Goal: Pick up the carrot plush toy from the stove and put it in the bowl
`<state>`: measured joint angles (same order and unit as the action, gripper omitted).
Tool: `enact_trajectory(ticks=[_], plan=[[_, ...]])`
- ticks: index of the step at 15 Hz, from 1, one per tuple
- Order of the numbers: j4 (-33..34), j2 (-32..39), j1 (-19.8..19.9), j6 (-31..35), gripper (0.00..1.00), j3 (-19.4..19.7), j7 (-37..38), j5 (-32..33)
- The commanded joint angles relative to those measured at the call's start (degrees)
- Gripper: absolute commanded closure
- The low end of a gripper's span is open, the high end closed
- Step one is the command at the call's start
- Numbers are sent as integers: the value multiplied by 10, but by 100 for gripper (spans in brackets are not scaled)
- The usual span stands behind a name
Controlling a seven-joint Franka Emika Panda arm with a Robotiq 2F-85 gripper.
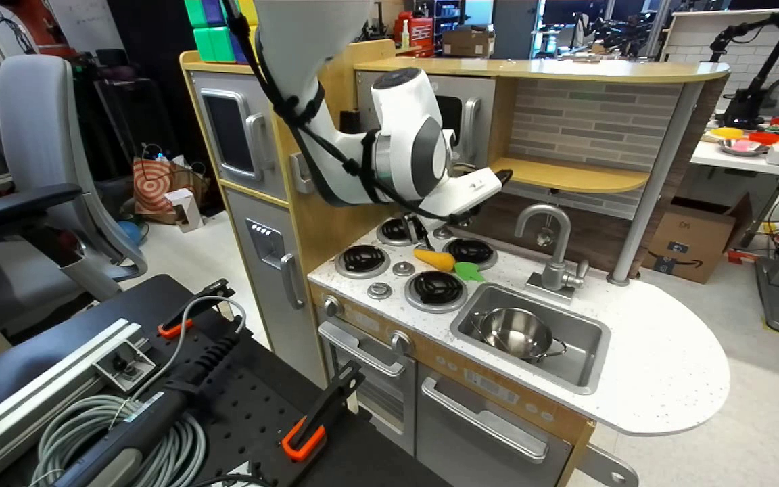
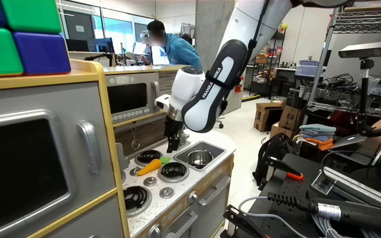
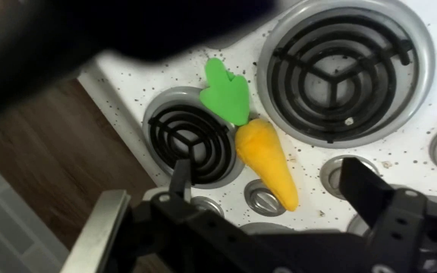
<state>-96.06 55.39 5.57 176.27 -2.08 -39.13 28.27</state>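
Observation:
The carrot plush toy point(image 1: 435, 260) lies on the stove point(image 1: 393, 307) among the burners and knobs, its green top towards the sink. It also shows in an exterior view point(image 2: 150, 167) and in the wrist view point(image 3: 268, 159), where its thin end overlaps a silver knob. My gripper point(image 3: 265, 168) is open and empty above the stove. In the wrist view its fingers are on either side of the carrot's lower part, not touching it. The gripper also shows in an exterior view point(image 2: 173, 145), above the stove near the faucet. The bowl point(image 1: 516, 331) is a steel pot with handles, also in an exterior view point(image 2: 199, 158).
The bowl stands in the grey sink point(image 1: 582, 358). A faucet point(image 1: 555, 237) rises behind the sink. A tall cabinet point(image 1: 254, 196) stands beside the stove. A shelf point(image 1: 569, 177) overhangs the back of the counter. A black table point(image 1: 254, 392) with clamps and cable is in front.

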Motion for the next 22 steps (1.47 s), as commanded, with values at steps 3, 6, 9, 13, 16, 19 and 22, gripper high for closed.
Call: enact_trajectory(ticks=[3,6,9,13,16,19,22], plan=[[13,55,24,51,0,-20,-65,12],[-1,46,9,35,0,-6,-29,-9],[5,48,-30,33,0,25,19,-17],[32,76,-27,48,0,25,23,-23],[62,106,-7,57,0,6,19,-26],[104,144,15,66,0,-25,5,-22],[154,187,20,93,0,-39,-4,-13]])
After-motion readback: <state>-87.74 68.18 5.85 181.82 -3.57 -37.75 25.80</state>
